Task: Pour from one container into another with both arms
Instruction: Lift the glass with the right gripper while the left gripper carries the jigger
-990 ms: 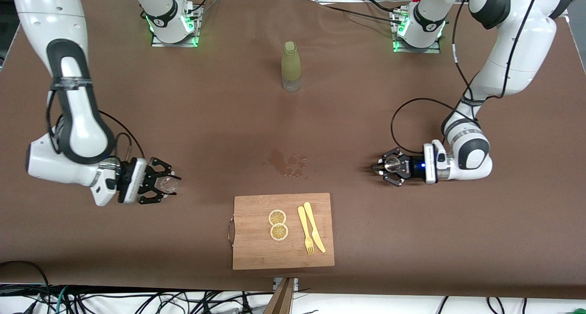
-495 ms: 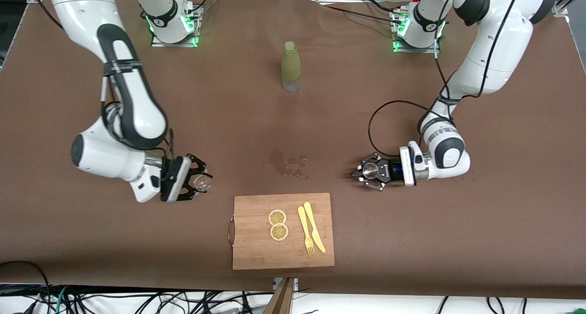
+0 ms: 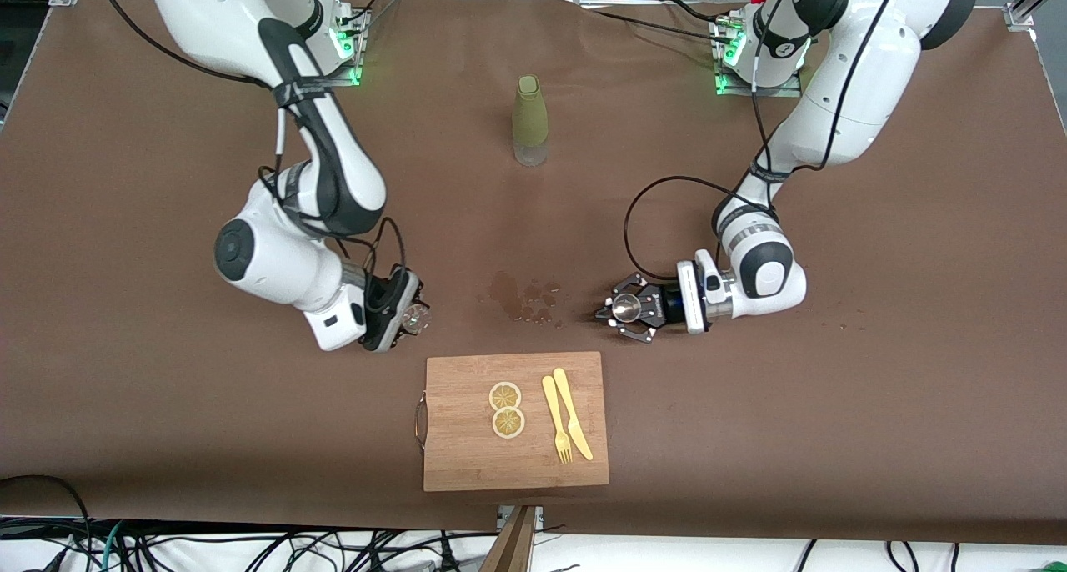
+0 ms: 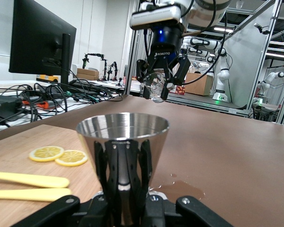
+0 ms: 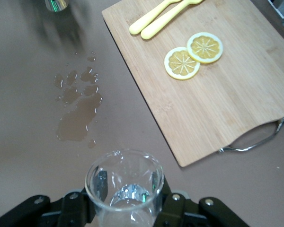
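My right gripper [image 3: 411,318] is shut on the tiny clear glass cup [image 3: 414,315], held over the table between the right arm's end and the wet patch. The right wrist view shows the cup [image 5: 124,182] upright between the fingers, mouth open. Toward the left arm's end of the patch, my left gripper [image 3: 623,309] is shut on the shiny steel jigger [image 3: 627,308]. In the left wrist view the jigger [image 4: 122,137] stands upright in the jaws. Farther off there, the right gripper [image 4: 156,85] holds the cup [image 4: 155,89] higher than the jigger's mouth.
A wet spill [image 3: 525,297] lies on the brown table between the two grippers. A wooden cutting board [image 3: 467,447] with two lemon slices [image 3: 506,409] and a yellow fork and knife [image 3: 565,426] lies nearer the front camera. A tall olive-green bottle [image 3: 530,120] stands farther back.
Both arms have swung in from the table's ends toward the spill in the middle, each still carrying its vessel. The gap between cup and jigger has shrunk.
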`<state>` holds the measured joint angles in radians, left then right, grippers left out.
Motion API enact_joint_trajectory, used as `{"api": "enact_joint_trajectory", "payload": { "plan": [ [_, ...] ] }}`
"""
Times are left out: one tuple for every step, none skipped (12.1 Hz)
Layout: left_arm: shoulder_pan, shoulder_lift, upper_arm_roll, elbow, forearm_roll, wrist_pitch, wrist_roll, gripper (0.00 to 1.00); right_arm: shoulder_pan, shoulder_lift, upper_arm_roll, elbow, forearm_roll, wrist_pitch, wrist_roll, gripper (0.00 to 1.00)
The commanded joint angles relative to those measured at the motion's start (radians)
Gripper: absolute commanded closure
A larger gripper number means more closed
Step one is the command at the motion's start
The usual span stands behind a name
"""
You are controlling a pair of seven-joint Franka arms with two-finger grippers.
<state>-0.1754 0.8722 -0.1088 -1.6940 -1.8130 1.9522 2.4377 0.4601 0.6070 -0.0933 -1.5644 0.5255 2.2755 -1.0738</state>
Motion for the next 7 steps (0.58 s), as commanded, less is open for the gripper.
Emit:
{"api": "enact_joint_trajectory", "payload": {
  "plan": [
    [-0.051,-0.016,0.012,-0.001,-0.06,0.019,-0.012,1.0,0.054,-0.018,-0.016,0.004,-0.077,0.006,0.107,0.92],
    [-0.067,-0.016,0.012,-0.001,-0.08,0.039,-0.006,1.0,0.069,-0.018,-0.016,0.015,-0.109,0.006,0.147,0.92],
    [-0.087,-0.015,0.012,-0.001,-0.106,0.045,0.0,1.0,0.089,-0.018,-0.016,0.023,-0.143,0.006,0.188,0.92],
    [-0.105,-0.013,0.012,-0.001,-0.13,0.047,0.001,1.0,0.106,-0.018,-0.016,0.027,-0.185,0.006,0.234,0.92],
    [-0.119,-0.012,0.012,-0.001,-0.15,0.047,0.012,1.0,0.118,-0.018,-0.016,0.027,-0.214,0.006,0.268,0.92],
    [-0.14,-0.01,0.012,-0.001,-0.187,0.056,0.032,1.0,0.132,-0.018,-0.016,0.029,-0.223,0.006,0.287,0.92],
    [-0.154,-0.01,0.012,-0.001,-0.224,0.072,0.056,1.0,0.146,-0.018,-0.016,0.029,-0.225,0.006,0.302,0.92]
  ]
}}
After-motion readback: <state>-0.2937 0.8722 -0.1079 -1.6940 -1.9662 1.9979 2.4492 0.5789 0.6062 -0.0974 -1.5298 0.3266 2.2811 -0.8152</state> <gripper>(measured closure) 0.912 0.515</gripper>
